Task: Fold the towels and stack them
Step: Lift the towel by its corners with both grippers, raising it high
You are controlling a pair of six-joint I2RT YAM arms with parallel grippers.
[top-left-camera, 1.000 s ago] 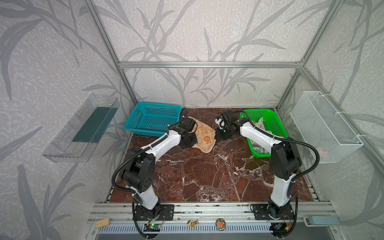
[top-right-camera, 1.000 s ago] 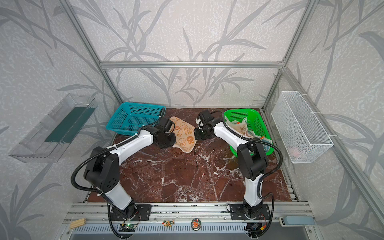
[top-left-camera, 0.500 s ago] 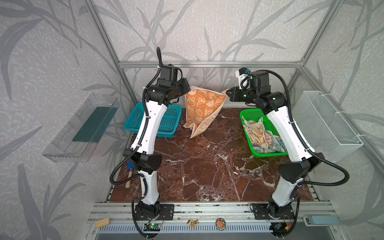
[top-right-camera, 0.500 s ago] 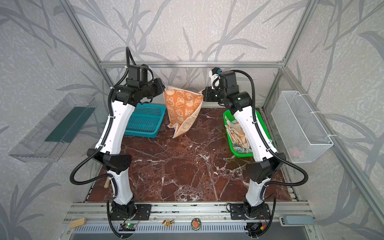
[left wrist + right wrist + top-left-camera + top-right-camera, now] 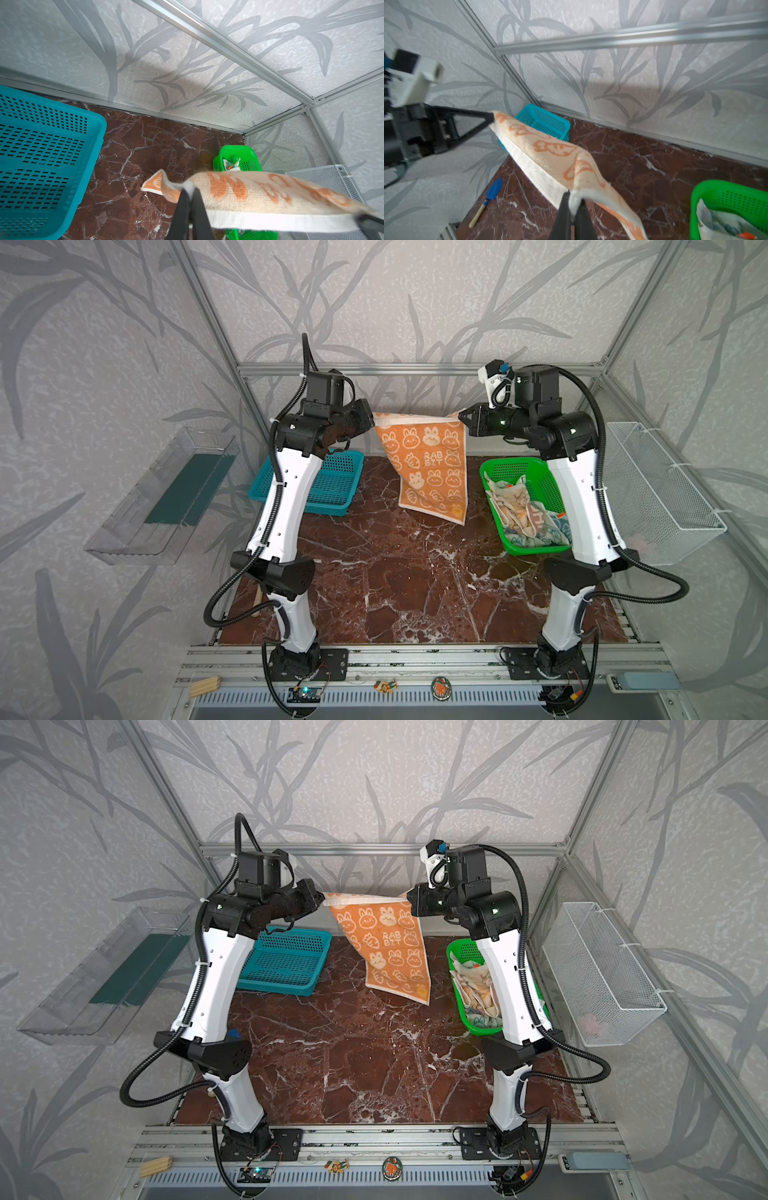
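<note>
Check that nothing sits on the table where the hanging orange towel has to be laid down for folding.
Nothing visible does. The orange towel hangs by its top corners between the left hand and right hand, and the marble table under it is bare. The teal basket and green basket stand off to either side.

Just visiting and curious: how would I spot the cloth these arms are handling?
At the far end of the brown marble table, between the teal basket and the green basket, an orange towel hangs in the air. The left gripper and right gripper pinch its top corners. Unlike the crumpled towels in that basket, it is spread open.
</note>
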